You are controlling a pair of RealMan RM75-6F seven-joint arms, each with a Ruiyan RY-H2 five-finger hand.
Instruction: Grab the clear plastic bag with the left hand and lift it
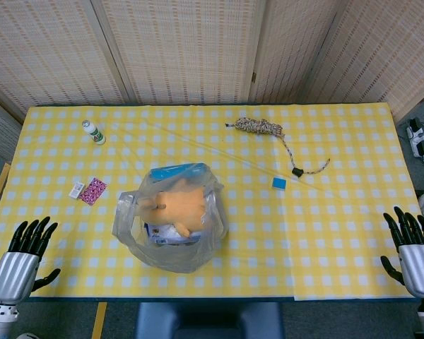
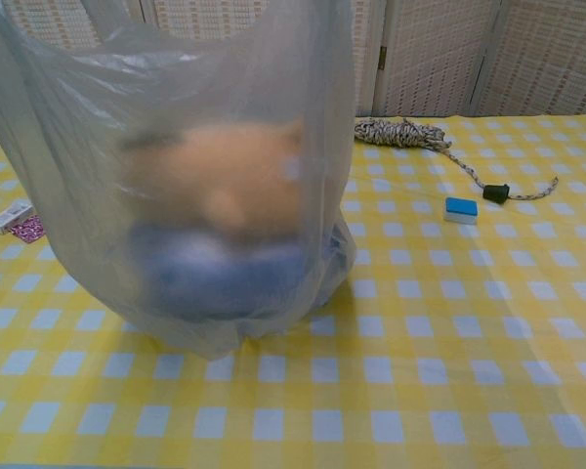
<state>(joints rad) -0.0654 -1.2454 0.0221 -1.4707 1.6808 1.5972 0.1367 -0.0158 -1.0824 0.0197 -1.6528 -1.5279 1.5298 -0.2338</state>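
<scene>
The clear plastic bag (image 1: pixel 171 219) stands on the yellow checked table (image 1: pixel 339 233) near the front edge, slightly left of centre. An orange soft item and blue-white packets show through it. In the chest view the bag (image 2: pixel 176 176) fills the left half, close and blurred. My left hand (image 1: pixel 25 251) hovers at the table's front left corner, well left of the bag, fingers spread and empty. My right hand (image 1: pixel 413 251) sits at the front right corner, also open and empty. Neither hand shows in the chest view.
A small white bottle (image 1: pixel 93 131) lies at the back left. A white tag and pink packet (image 1: pixel 90 190) lie left of the bag. A coiled patterned rope (image 1: pixel 263 127) and a small blue block (image 1: pixel 279 183) lie to the back right.
</scene>
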